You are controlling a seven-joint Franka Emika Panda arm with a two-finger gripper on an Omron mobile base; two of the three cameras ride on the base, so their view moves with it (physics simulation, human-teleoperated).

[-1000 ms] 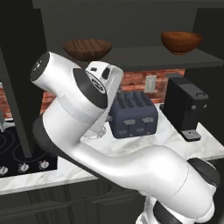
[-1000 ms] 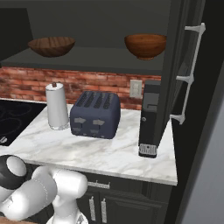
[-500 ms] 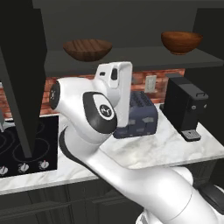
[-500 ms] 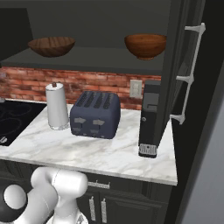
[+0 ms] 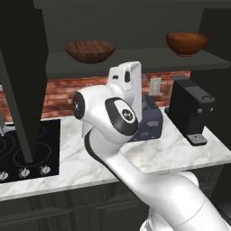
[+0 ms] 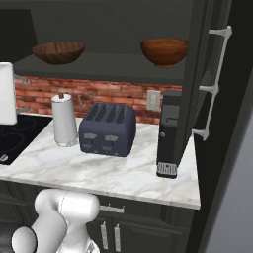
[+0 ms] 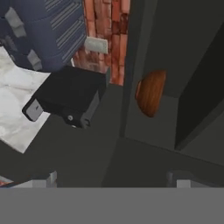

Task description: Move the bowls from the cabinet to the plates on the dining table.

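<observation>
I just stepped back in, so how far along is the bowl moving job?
Nothing delivered yet: both reddish-brown wooden bowls sit on the dark cabinet shelf. The white arm's gripper is open and empty, facing one bowl. Both grasps and carries remain.

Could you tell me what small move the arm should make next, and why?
Probably raise the open end effector toward the right bowl on the cabinet shelf: both bowls sit untouched there, and this one lies ahead in the hand view.
</observation>
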